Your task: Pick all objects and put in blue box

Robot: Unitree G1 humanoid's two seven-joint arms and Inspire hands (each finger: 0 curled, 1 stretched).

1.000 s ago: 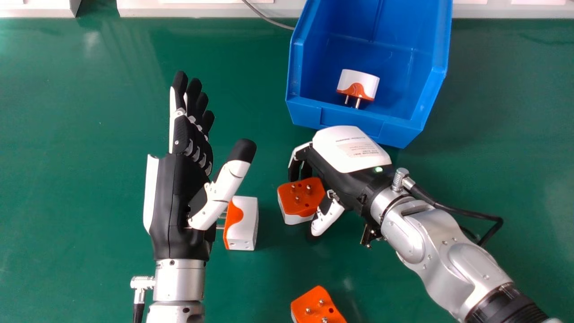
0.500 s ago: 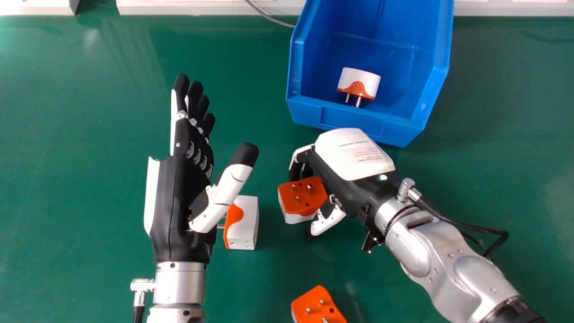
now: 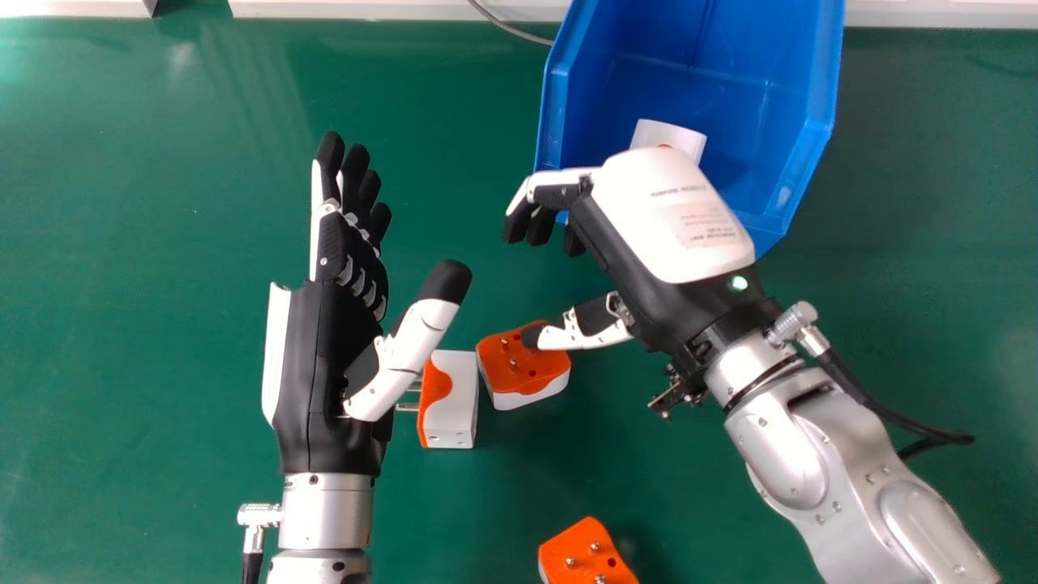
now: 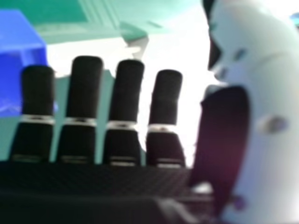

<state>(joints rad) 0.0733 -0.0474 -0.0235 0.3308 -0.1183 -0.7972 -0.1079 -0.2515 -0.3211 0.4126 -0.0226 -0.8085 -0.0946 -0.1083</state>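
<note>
In the head view my right hand (image 3: 669, 215) is above the front of the blue box (image 3: 722, 105), open and holding nothing. Its thumb tip overlaps an orange-and-white adapter (image 3: 523, 365); whether they touch I cannot tell. Against that adapter's left side is a white adapter with an orange face (image 3: 454, 401). A third adapter (image 3: 584, 556) is at the bottom edge. Inside the box sits another adapter (image 3: 669, 138), partly hidden by my right hand. My left hand (image 3: 328, 357) stands open left of the adapters. The right hand view shows my right hand (image 4: 124, 98) and the blue box (image 4: 18, 37).
A green table (image 3: 162, 284) lies beneath everything. White panels (image 3: 389, 10) run along its far edge, and a grey cable (image 3: 511, 31) reaches towards the box's left side. My right forearm (image 3: 811, 462) crosses the table's right part.
My right hand has moved up towards the box, away from the middle adapter. That adapter has shifted left against the white one. The left hand keeps its pose.
</note>
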